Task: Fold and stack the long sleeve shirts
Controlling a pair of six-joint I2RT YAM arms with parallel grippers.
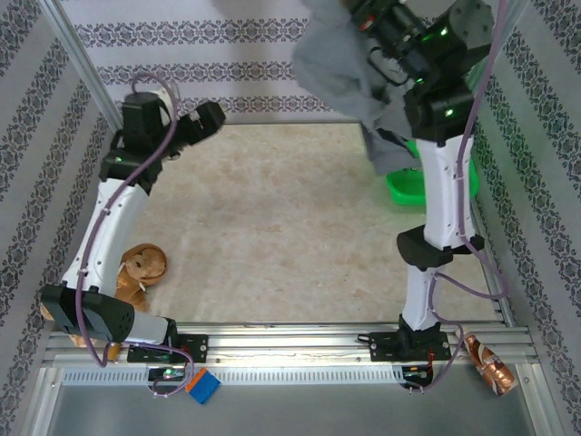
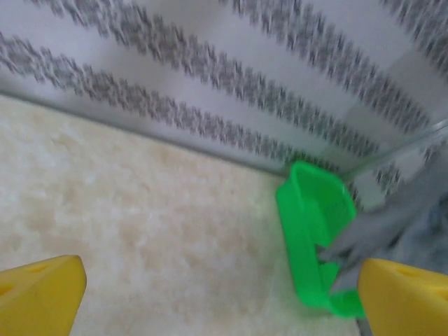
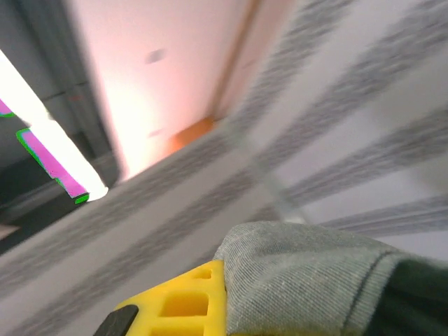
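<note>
1. The table (image 1: 272,236), a pale mottled surface, lies between patterned walls.
2. The grey shirt (image 1: 340,64) hangs in the air over the far right corner, bunched, not flat. Its long axis runs from the bunched top at the far wall down and to the right, and its lower end (image 2: 392,224) drops to the green basket. Which end is the collar cannot be told.
3. The right arm (image 1: 436,182) stands raised in front of the basket. The left arm (image 1: 118,209) reaches along the left side.
4. The green basket (image 1: 404,189) sits in the far right corner on the table. A trailing fold of the shirt hangs across part of it; the part of its inside that shows is bare green.
5. A brown plush toy (image 1: 141,268) lies on the table beside the left arm, well apart from the shirt.
6. The right gripper (image 3: 213,308) is clamped on the shirt, grey cloth pressed against its yellow finger (image 3: 175,304).
7. The left gripper (image 1: 216,114) hovers over the far left of the table, jaws wide apart, with nothing between its yellow fingers (image 2: 42,294).
</note>
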